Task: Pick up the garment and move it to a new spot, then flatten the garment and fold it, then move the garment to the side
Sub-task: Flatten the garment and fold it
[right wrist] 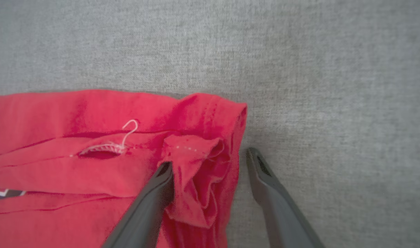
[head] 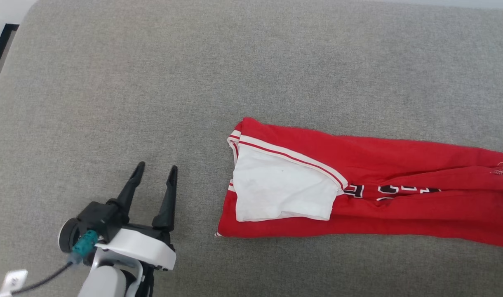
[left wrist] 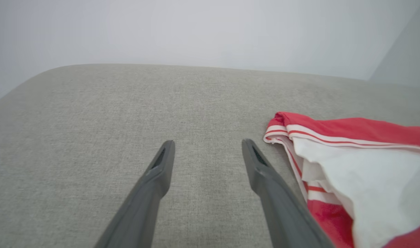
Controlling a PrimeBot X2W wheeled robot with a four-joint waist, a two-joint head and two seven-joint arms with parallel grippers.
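**Head view.** The garment (head: 400,214) is seen lying stretched across a grey fabric surface (head: 235,62), from the middle of the picture out past the right edge. It is folded lengthwise into a long red band. A white sleeve (head: 280,189) with striped trim is laid on top at its left end, and black, white-outlined letters (head: 391,190) are partly tucked in a crease. The left gripper (head: 157,167) is found at the lower left, its two dark fingers spread wide with nothing between them. It is placed well to the left of the garment's left end, apart from the cloth.

**Left wrist view.** The left gripper (left wrist: 207,143) is shown with its fingers wide apart above bare grey surface (left wrist: 127,103). The garment (left wrist: 361,125) is seen at the right, its striped trim and white sleeve (left wrist: 368,179) just beside the right-hand finger. Contact cannot be told from this angle. A pale wall (left wrist: 196,31) is seen beyond the surface.

**Right wrist view.** The right gripper (right wrist: 208,158) is shown over the garment's (right wrist: 75,113) other end, fingers held wide. A bunched fold of red cloth (right wrist: 196,179) is seen between them. The left-hand finger is laid over the cloth, while the right-hand finger is placed over the grey surface (right wrist: 334,86) just past the hem. The fold is not pinched. A small white hanger-shaped mark (right wrist: 127,132) is stitched on the red nearby.
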